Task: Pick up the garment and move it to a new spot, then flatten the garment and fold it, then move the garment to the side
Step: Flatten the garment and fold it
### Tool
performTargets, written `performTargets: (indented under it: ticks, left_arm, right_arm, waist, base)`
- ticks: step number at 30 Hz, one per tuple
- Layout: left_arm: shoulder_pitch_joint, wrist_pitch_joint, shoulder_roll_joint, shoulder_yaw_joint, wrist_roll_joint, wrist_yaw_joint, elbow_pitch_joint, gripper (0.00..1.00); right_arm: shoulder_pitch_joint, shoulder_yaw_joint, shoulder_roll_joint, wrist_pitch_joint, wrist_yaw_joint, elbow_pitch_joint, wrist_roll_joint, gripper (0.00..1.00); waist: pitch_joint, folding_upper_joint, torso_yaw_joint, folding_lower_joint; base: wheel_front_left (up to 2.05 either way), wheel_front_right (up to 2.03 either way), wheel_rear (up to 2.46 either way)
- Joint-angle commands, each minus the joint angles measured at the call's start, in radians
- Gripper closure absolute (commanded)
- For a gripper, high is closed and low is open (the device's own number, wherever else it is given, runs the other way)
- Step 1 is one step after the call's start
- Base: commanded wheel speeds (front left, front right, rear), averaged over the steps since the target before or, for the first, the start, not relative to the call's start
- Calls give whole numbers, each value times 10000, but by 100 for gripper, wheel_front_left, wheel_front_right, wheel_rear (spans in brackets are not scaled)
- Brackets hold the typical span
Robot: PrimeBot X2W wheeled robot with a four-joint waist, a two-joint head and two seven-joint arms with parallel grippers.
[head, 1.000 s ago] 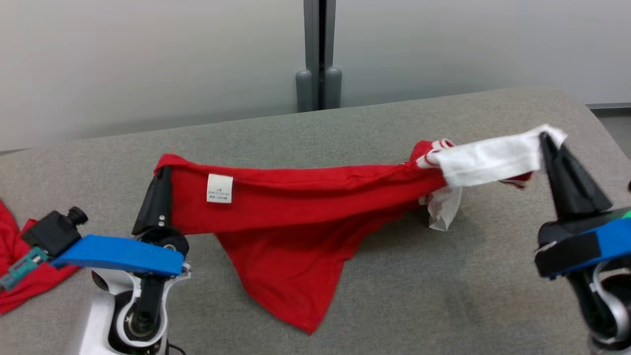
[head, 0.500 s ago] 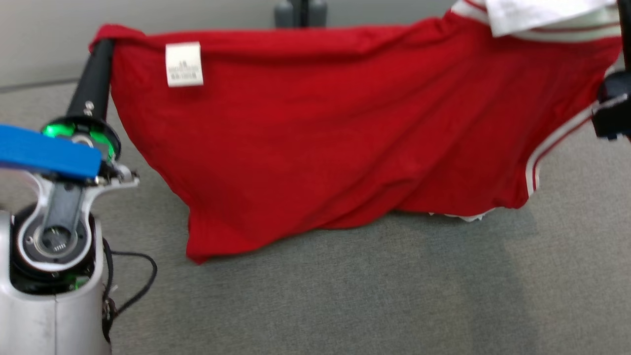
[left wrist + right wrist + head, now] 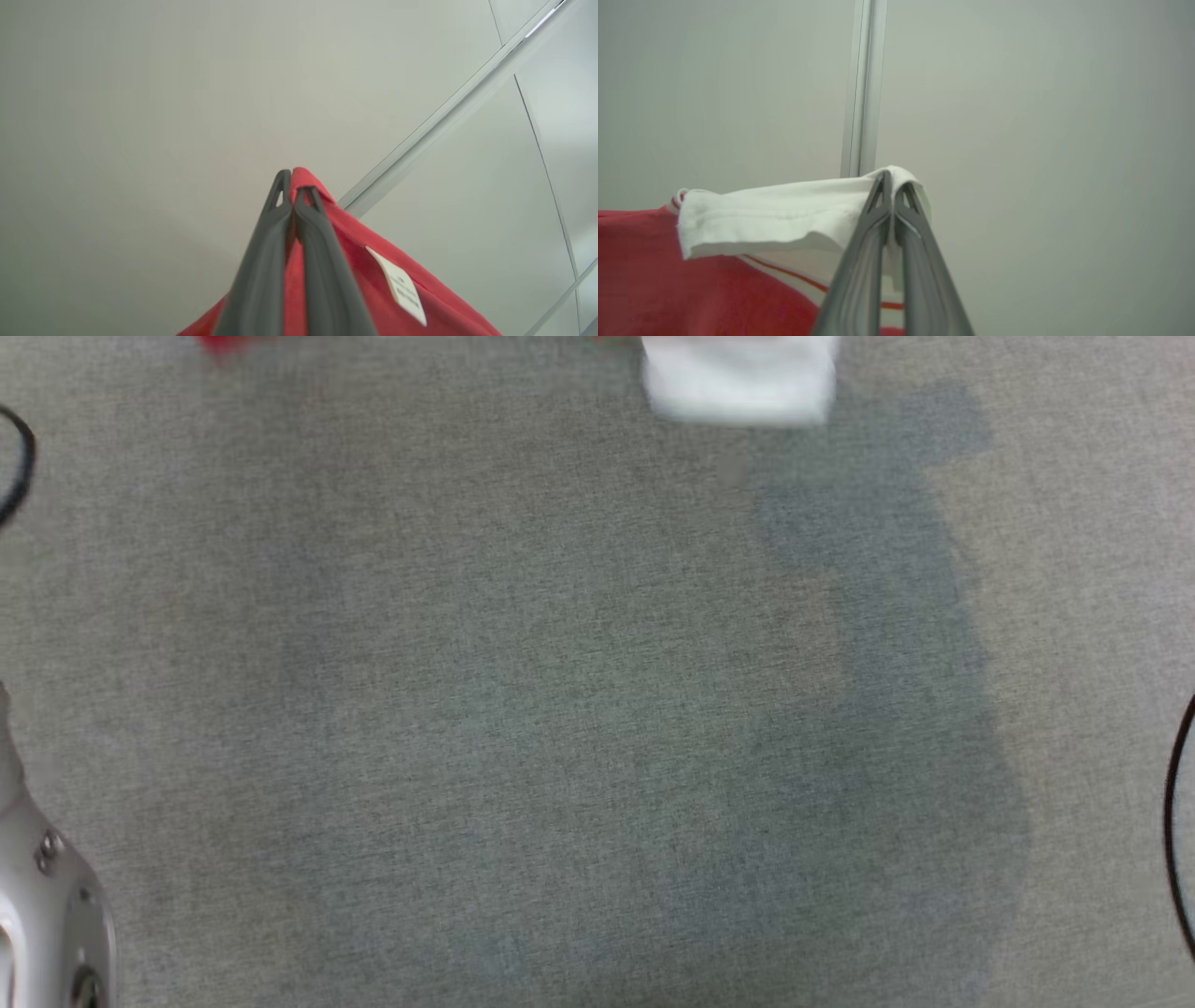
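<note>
With my left gripper [image 3: 293, 186] clamped on a red corner of the garment [image 3: 364, 289] and my right gripper [image 3: 893, 184] on its white trim [image 3: 775, 219], both arms lifted high, the soft, light cloth hangs limply between them above the tabletop [image 3: 560, 709], best held by such edges.

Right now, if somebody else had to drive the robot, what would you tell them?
Left pincer: shut on a corner of the red garment.
Right pincer: shut on the garment's white trim.
Garment: held up between both pincers, in front of a pale wall and off the grey table.
Done: the pick-up.
Left: lay it down at a new spot, flatten it, fold it, move it to the side.
</note>
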Motion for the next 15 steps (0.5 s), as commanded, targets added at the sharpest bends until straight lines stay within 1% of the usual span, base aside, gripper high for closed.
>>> performTargets:
  ticks: [1,4,6,8,10,12,14,15]
  left_arm:
    - [-409,-330,13,7,100,-242,313,100]
    - [-746,-893,4,36,266,-677,706,100]
    - [-545,-1160,14,-60,387,-986,969,100]
    - [-162,-1486,72,-257,685,-1431,1063,100]
    - [445,-1753,-88,-484,789,-1771,1234,100]
    - [1190,-2065,-207,-670,933,-2004,1429,100]
    - [1970,-2441,-428,-774,941,-2133,1714,100]
    - [2473,-2572,-657,-858,838,-2221,1911,100]
  right_arm:
    - [-506,-72,-199,-269,-4,126,-174,100]
    - [-719,55,-415,-440,-5,155,-455,100]
    - [-383,272,-516,-456,-5,117,-533,100]
    - [324,625,-624,-456,-4,104,-478,100]
    - [1140,1020,-689,-458,-4,197,-310,100]
    - [2100,1440,-718,-461,-4,370,-77,100]
    - [3166,1707,-694,-465,-4,608,307,100]
    - [3674,1841,-655,-469,-2,732,541,100]
  waist:
    - [-64,0,40,-4]
    - [-182,0,109,-4]
    - [-227,0,146,-4]
    - [-260,0,174,-4]
    - [-289,0,196,-4]
    - [-328,0,248,-4]
    - [-439,0,294,-4]
    - [-516,0,306,-4]
  base:
    - [0,0,0]
    - [0,0,0]
    - [0,0,0]
    - [0,0,0]
    - [0,0,0]
    - [0,0,0]
    - [0,0,0]
    - [0,0,0]
